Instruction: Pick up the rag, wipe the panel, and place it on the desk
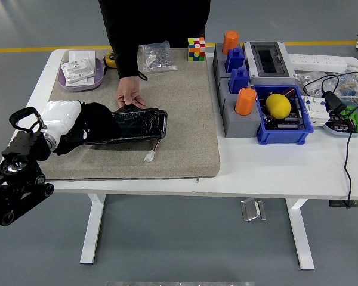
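Note:
A glossy black panel lies lengthwise on the grey mat at the table's left. My left hand, white-backed, comes in from the lower left and presses a black rag onto the panel's left end, with its fingers wrapped in the cloth. A person at the far side rests a hand on the panel's far edge and holds it down. My right arm is out of view.
A small white connector lies on the mat in front of the panel. A purple tray, a bag of screws and a colour cube stand at the back. A grey holder, a blue bin and cables fill the right side.

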`<state>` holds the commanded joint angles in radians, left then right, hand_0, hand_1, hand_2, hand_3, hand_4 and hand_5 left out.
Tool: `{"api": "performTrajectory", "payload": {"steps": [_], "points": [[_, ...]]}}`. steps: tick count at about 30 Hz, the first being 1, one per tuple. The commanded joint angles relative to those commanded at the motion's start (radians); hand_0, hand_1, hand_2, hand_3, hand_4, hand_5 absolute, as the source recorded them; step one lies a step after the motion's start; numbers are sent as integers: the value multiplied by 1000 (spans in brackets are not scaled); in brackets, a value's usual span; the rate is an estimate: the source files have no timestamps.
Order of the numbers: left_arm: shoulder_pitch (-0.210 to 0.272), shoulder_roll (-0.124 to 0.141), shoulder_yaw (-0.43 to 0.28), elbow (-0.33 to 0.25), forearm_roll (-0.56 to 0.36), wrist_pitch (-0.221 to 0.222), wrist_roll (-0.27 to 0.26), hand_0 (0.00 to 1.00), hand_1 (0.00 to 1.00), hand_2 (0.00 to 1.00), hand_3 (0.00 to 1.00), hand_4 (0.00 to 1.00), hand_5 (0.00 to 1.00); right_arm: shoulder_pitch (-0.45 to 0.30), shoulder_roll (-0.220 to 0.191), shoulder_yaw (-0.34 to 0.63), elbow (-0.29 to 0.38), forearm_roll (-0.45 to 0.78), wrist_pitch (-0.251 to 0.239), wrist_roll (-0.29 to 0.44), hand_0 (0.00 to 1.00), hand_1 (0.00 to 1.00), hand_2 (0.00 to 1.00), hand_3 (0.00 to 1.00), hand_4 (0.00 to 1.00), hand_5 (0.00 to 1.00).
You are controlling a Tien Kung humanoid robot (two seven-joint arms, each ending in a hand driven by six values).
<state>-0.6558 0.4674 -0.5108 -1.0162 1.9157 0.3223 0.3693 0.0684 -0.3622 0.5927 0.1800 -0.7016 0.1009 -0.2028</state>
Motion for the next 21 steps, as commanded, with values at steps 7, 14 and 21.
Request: {"api": "performTrajectory", "payload": {"steps": [7,14,21], "points": [[7,10,-24,0,10,1,1,215,116,476,370,324,2,-1,2,2,0,1,2,-2,723,524,665,574,998,423],[4,6,-33,-5,15,0,4,216,115,476,370,323,2,0,2,-2,0,6,3,-2,723,524,665,574,998,423],[-12,-18,-14,-12,15,-1,7,216,114,476,370,324,2,3,3,2,0,1,3,-3,723,523,665,573,998,424]]}}
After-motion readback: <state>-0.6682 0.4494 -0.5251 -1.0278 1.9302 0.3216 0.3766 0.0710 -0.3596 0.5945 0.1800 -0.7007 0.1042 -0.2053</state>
